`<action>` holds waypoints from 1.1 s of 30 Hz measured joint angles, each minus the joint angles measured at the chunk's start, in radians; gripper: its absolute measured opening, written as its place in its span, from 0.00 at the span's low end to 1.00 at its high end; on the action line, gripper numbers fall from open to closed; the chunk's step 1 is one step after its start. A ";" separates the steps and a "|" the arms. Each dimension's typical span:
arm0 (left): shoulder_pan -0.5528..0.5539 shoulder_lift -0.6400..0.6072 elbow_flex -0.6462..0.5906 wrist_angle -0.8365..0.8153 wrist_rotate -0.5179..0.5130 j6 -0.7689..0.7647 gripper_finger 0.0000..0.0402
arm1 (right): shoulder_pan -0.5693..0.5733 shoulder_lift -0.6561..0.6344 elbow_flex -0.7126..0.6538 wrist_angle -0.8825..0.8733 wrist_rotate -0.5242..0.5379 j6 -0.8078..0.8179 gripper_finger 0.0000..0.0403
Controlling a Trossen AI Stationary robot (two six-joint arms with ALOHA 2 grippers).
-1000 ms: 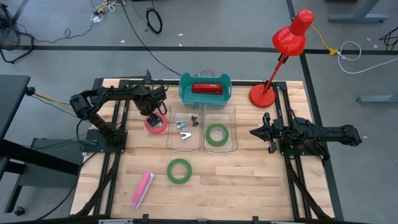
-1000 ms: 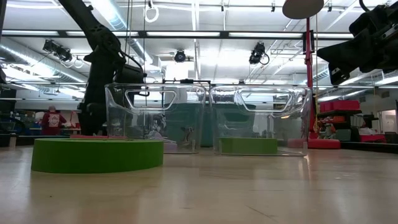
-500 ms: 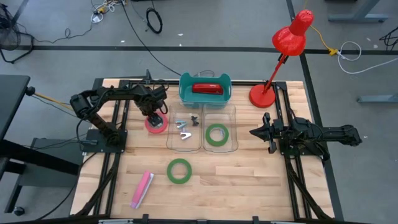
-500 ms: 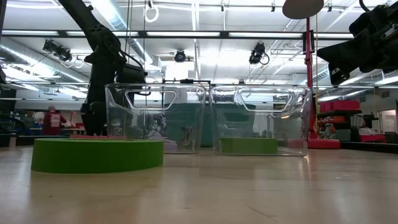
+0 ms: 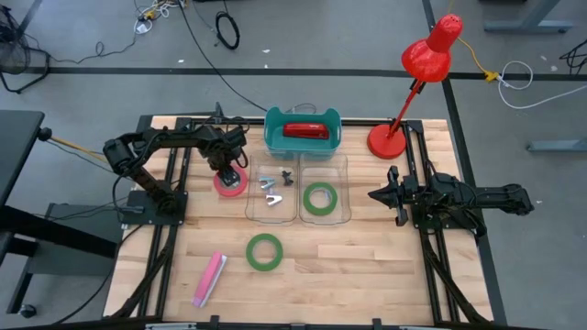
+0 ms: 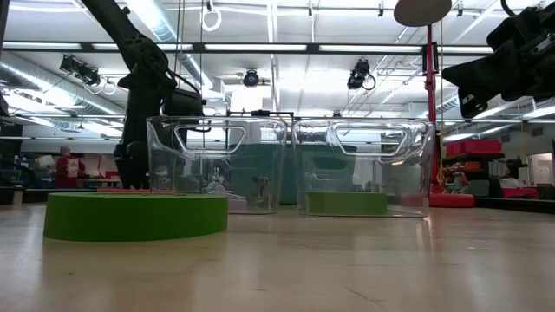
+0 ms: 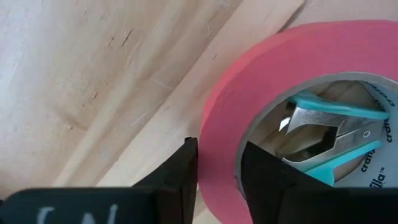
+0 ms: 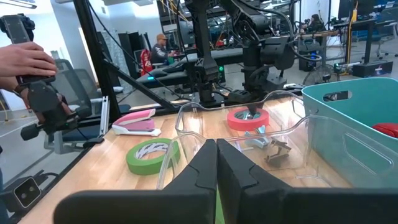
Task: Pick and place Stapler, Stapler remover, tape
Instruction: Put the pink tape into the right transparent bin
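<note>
The red-pink tape roll (image 5: 235, 189) lies flat on the wooden table, left of two clear bins. My left gripper (image 5: 227, 174) points down onto it and is shut on its ring wall. A teal-handled staple remover (image 7: 323, 134) shows inside the roll's hole. One green tape roll (image 5: 264, 251) lies flat on the table in front. Another green roll (image 5: 319, 198) lies in the right clear bin (image 5: 343, 188). A pink stapler (image 5: 209, 278) lies near the front left. A red stapler (image 5: 305, 130) sits in the teal bin (image 5: 271, 136). My right gripper (image 5: 374, 194) waits shut at the right. My left gripper holds the red-pink tape by its ring wall (image 7: 217, 146), pinched with one finger (image 7: 177, 177) outside the roll and the other finger (image 7: 273, 183) inside the hole. The fingers come from above, pointing down. The roll lies flat on the table.
The left clear bin (image 5: 249, 197) holds staple removers (image 5: 272, 188). A red desk lamp (image 5: 389, 139) stands at the far right corner. Bare wood lies between the green roll and the right arm. A person (image 8: 25, 59) stands beyond the table's left side.
</note>
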 joint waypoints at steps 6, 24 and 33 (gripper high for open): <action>-0.008 0.000 0.000 0.005 0.000 0.001 0.26 | 0.000 0.000 0.000 0.000 0.000 0.000 0.02; -0.005 -0.006 0.056 -0.017 0.037 0.011 0.23 | 0.000 0.000 0.000 0.000 0.000 0.000 0.02; 0.015 -0.022 0.081 -0.127 -0.019 0.048 0.23 | 0.000 0.000 0.000 0.000 0.000 0.000 0.02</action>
